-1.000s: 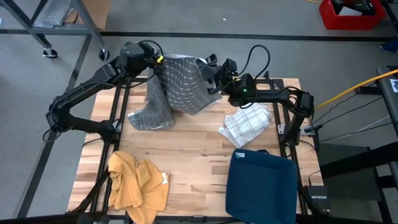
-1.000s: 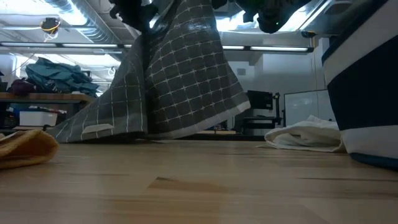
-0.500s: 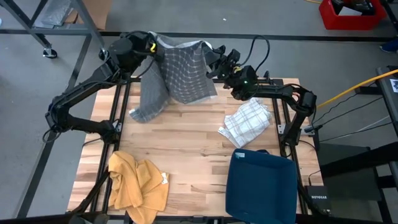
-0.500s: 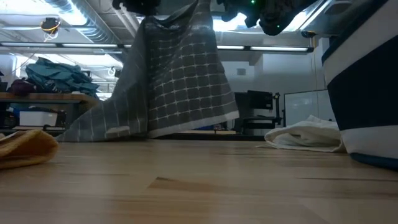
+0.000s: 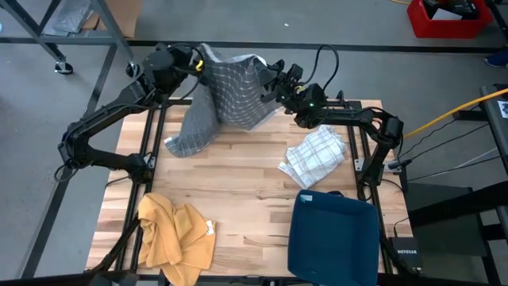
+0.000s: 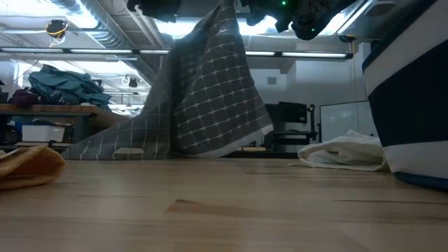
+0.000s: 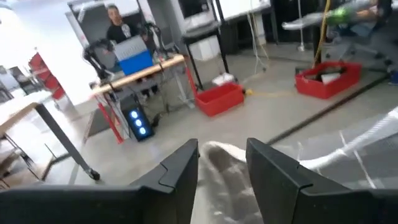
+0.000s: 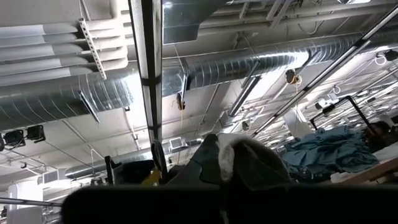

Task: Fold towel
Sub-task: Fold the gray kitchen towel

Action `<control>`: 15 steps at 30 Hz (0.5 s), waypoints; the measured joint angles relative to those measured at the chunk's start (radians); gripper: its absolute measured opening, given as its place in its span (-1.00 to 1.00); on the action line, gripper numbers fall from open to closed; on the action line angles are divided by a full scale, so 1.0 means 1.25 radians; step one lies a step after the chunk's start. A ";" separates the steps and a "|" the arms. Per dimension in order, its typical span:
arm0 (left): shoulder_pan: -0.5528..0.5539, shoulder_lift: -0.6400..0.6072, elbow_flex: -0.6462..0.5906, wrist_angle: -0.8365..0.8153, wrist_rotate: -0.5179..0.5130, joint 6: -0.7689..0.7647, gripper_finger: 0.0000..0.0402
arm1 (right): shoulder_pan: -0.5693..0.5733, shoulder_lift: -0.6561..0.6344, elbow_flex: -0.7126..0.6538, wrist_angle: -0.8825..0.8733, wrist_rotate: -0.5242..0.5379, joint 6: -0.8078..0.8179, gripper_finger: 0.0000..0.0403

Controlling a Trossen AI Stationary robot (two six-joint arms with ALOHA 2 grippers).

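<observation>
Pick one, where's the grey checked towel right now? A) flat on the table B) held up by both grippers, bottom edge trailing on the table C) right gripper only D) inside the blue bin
C: the grey checked towel hangs from the right gripper only, its low corner resting on the table.

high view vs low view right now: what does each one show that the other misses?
High view only: both grippers, only the right one pinching a top corner of the grey checked towel; the blue bin's open inside; the whole mustard-yellow cloth.

Low view only: the towel's lower edge resting on the wooden table, and the workshop behind.

Both: the hanging towel, the white checked cloth, the yellow cloth, the bin.
</observation>
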 joint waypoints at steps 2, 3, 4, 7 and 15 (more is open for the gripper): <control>0.007 0.004 0.000 0.043 0.009 0.009 -0.37 | 0.000 0.000 0.000 0.000 -0.001 0.000 -1.00; 0.007 0.006 0.000 0.060 0.015 0.012 -0.37 | 0.000 0.000 0.000 0.000 -0.003 0.000 -1.00; 0.007 0.006 0.000 0.077 0.022 0.011 -0.37 | 0.000 0.000 0.000 0.000 -0.007 0.000 -1.00; -0.004 0.006 0.000 0.100 0.050 0.010 -0.37 | 0.000 0.000 0.000 0.000 -0.007 0.000 -1.00; -0.091 0.008 0.000 -0.202 0.228 -0.300 -0.37 | 0.000 0.000 0.000 0.001 0.051 -0.114 -1.00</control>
